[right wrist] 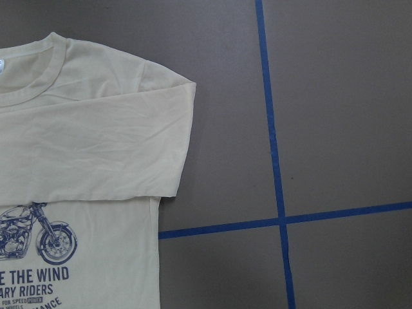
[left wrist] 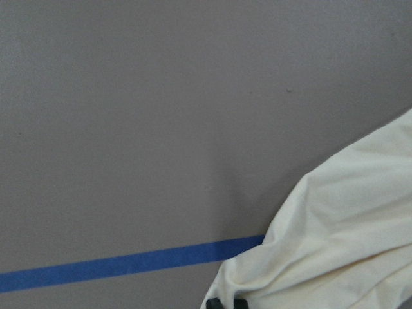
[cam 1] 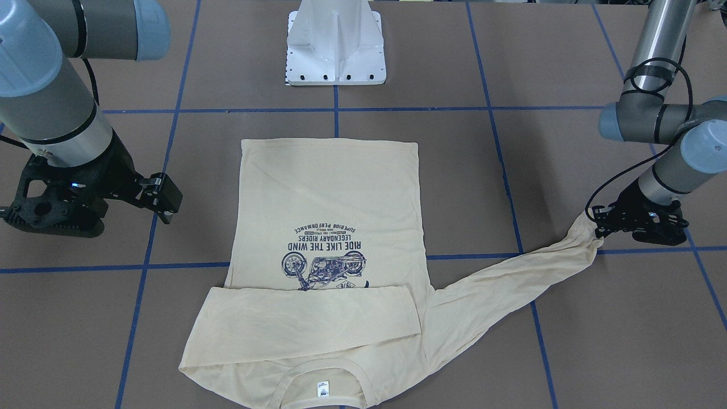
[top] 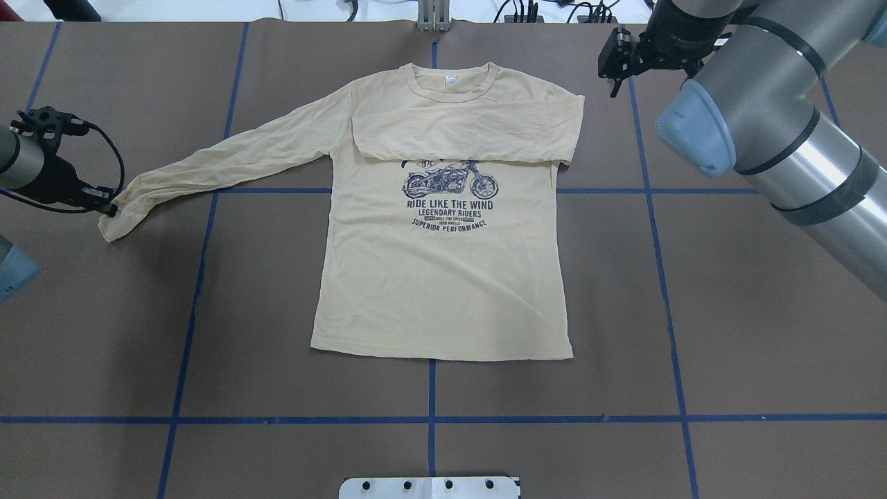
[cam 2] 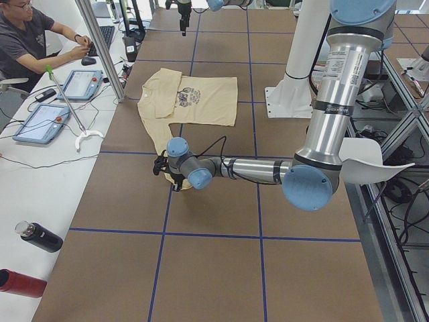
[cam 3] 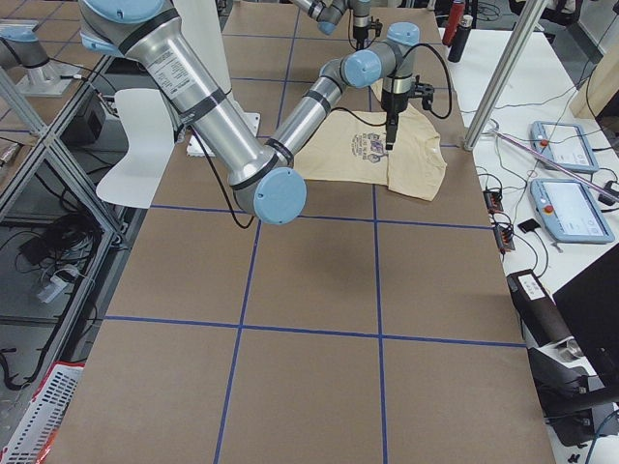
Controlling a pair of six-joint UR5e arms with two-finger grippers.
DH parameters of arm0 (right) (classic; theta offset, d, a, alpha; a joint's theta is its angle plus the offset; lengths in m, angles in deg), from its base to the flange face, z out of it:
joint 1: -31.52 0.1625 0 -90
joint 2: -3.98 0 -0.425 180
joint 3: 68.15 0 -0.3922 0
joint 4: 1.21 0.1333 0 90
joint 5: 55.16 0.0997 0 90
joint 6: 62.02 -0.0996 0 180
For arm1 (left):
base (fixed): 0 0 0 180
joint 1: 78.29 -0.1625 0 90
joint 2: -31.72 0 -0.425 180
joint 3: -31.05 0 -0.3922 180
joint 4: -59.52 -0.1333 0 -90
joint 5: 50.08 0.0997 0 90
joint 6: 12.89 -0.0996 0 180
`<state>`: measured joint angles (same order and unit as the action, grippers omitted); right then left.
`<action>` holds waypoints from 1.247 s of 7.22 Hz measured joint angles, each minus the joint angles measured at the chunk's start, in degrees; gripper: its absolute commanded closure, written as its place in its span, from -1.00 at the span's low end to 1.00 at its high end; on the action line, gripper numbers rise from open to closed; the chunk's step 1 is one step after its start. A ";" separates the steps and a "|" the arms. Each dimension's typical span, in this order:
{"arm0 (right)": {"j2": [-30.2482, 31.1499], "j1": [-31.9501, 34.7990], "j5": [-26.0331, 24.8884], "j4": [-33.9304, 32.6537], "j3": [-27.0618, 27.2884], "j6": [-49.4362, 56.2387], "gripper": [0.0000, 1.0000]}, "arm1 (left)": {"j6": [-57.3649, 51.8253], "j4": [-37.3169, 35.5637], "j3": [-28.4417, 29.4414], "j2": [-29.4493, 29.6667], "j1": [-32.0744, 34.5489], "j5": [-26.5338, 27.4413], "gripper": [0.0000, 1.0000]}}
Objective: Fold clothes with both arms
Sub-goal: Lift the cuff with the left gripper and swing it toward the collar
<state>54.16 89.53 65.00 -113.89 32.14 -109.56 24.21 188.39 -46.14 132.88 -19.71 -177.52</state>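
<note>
T-shirt [top: 443, 277] | left claw [cam 1: 597, 226] low, pinching sleeve [cam 1: 511, 278] | right claw [top: 644, 66] raised, spread

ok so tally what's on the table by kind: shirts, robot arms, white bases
shirt: 1
robot arms: 2 (left arm, right arm)
white pedestal base: 1
total: 4

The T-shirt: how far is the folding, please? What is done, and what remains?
Done: the folded sleeve lies flat across the chest of the T-shirt. In hand: the left gripper is shut on the cuff of the outstretched sleeve; the right gripper hangs open beside the shoulder, holding nothing. Left: that sleeve is not yet folded in, and the body lies unfolded.
</note>
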 measured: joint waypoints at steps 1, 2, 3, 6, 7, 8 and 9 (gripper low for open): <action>0.08 0.03 0.04 0.00 0.00 0.10 -1.00 | 0.10 -0.62 -1.74 0.00 0.06 -1.84 1.00; 0.22 0.14 0.06 0.00 0.05 0.14 -1.00 | 0.16 -2.27 -3.39 0.77 0.52 -4.22 1.00; 0.66 0.26 0.07 0.00 0.34 0.16 -1.00 | 0.52 -5.33 -4.32 3.13 1.59 -6.39 1.00; 2.43 0.46 0.07 -0.07 1.44 0.22 -1.00 | 6.76 -13.01 -4.63 14.02 4.70 -11.98 1.00; 2.84 0.62 0.25 -0.08 1.75 0.24 -1.00 | 11.77 -13.25 -4.61 17.86 5.05 -14.23 1.00; 2.99 1.00 0.86 -0.08 2.15 0.25 -1.00 | 17.51 -13.04 -4.60 21.89 5.12 -16.71 1.00; 3.22 1.47 1.59 -0.08 2.43 0.25 -1.00 | 22.85 -12.77 -4.54 25.96 4.92 -18.87 1.00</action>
<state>57.38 91.00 66.59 -113.98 34.56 -109.31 47.06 175.61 -50.69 158.85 -14.79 -196.39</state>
